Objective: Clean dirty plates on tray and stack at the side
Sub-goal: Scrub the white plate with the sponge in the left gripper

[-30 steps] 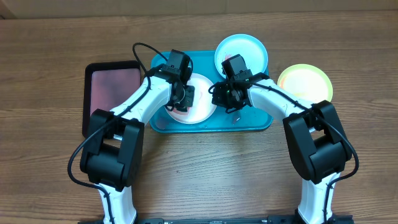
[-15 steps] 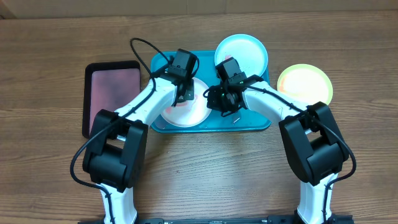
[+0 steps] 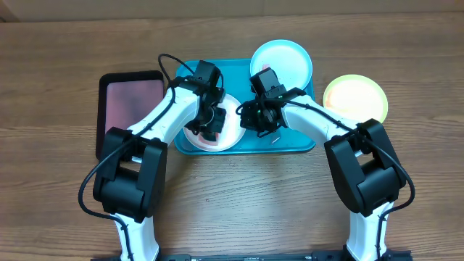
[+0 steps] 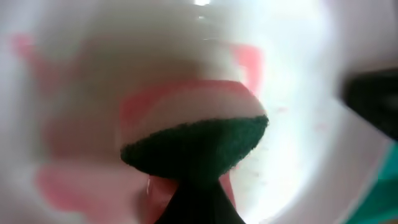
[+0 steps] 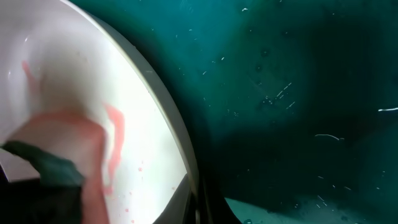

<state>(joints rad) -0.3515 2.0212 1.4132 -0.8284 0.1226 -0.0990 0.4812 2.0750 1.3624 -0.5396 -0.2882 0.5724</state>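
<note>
The white plate point(image 3: 229, 125) lies on the left part of the teal tray point(image 3: 293, 138) and bears red-orange smears. My left gripper point(image 3: 211, 119) is shut on a green-backed sponge point(image 4: 199, 146) pressed onto the plate's smeared inside point(image 4: 298, 74). My right gripper point(image 3: 254, 116) is shut on the plate's right rim point(image 5: 180, 143), with the tray floor point(image 5: 298, 93) beside it. The sponge also shows in the right wrist view point(image 5: 43, 165). The light blue plate point(image 3: 284, 61) sits at the tray's back right corner. The yellow-green plate point(image 3: 355, 98) lies on the table right of the tray.
A smaller black-rimmed tray with a pinkish inside point(image 3: 130, 109) lies on the wooden table left of the teal tray. The left arm's black cable loops above the tray's back left corner.
My left gripper moved with the sponge from the plate's far side toward its near side. The white plate shifted slightly left. The right gripper kept its hold.
</note>
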